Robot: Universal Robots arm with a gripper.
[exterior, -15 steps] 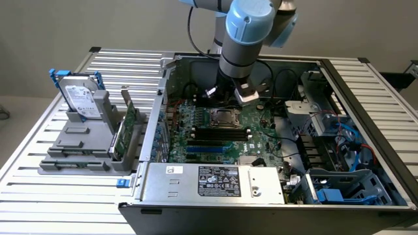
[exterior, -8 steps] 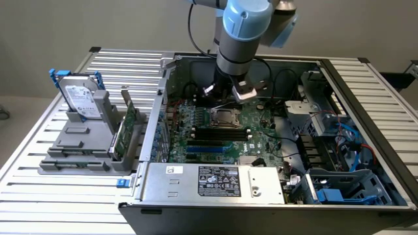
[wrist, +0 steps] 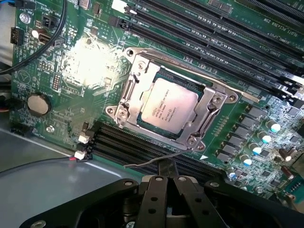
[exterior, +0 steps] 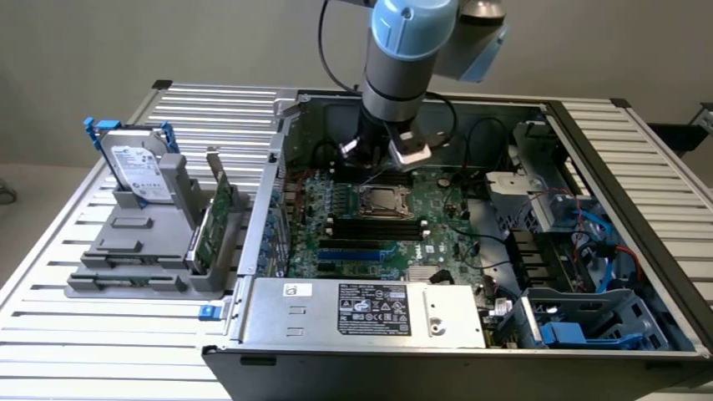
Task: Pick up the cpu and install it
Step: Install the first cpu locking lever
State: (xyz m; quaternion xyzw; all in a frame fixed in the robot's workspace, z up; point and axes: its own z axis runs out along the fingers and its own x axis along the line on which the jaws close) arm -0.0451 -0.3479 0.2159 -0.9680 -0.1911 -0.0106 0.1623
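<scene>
**CPU sitting in the socket, gripper shut and empty**

Setting first: a pale slatted metal table (exterior: 67, 276) against a plain grey wall, with an open computer case (exterior: 334, 376) lying on it.

The gripper (wrist: 166, 179) hangs just above the board, right beside the socket (wrist: 135, 85). Its two matte black fingers (wrist: 153, 199) are pressed flat together with nothing between them, so it's closed and carrying nothing. The arm (exterior: 396, 75) above it is a smooth grey tube with a light blue joint cap.

The cpu (wrist: 168, 108) lies flat inside the socket, squared up within the frame. It's a small square chip with a dull brushed-silver lid, softly rounded corners and faint printed text on top. A thin pale edge peeks out around it.

The socket frame is shiny stamped steel with a round screw at each corner. A thin bent wire lever (wrist: 152, 162) runs just beside it.

Around the socket is the glossy green motherboard (wrist: 42, 61). Long black ribbed memory slots (wrist: 213, 33) run along two sides of the socket, and a round silver coin battery (wrist: 38, 103) sits near it. A row of little can-shaped capacitors (wrist: 273, 126) is also close by.

Farther from the socket is a boxy sheet-metal power supply (exterior: 300, 322) with a black label. Well apart from the socket, outside the case at the exterior view's left, a silver hard drive (exterior: 139, 171) with blue handles stands upright in a grey plastic holder (exterior: 134, 251).
</scene>
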